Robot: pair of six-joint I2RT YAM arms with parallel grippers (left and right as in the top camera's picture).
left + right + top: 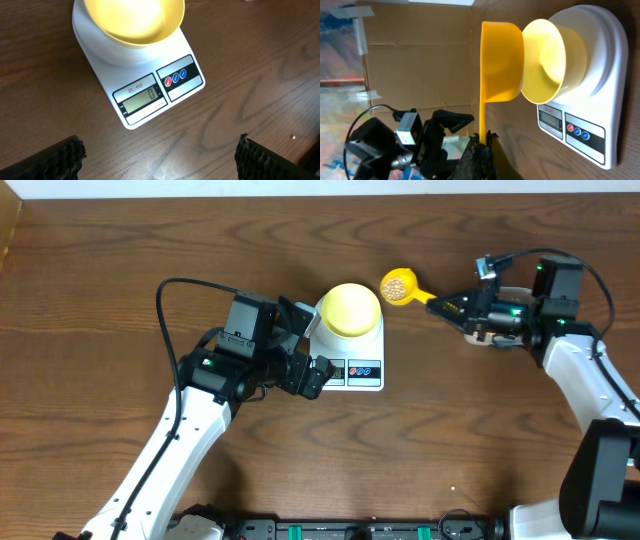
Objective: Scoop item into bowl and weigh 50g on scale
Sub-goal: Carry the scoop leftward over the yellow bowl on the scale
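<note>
Overhead, the beans [397, 286] lie as a small tan heap in the round cup of a bright yellow spoon [420, 295], which hangs level over the table [100, 260] just up and to the right of the bowl [350, 309], with a narrow strip of wood showing between cup and bowl. The pale yellow bowl sits on the round platform at the far end of the white scale [365, 375], near the middle of the table. From the left wrist camera the scale's grey display [141, 98] reads zero, and a red button and two blue buttons [176, 77] sit in a small panel beside it. The right gripper [448, 307] reaches in from the right side and is clamped tight on the end of the spoon's handle. Its own camera shows the dark fingers [480, 155] pressed together around the thin yellow handle, with the cup seen side-on and overlapping the bowl's rim from that angle, so whether they touch cannot be told there. The left gripper [312, 345] sits at the left edge of the scale with its jaws spread wide and nothing between them. Its black ridged fingertips [60, 159] show at the two lower corners of the wrist view, well apart, above bare wood short of the scale's near end. A brown cardboard wall [415, 55] stands at the left end of the table.
</note>
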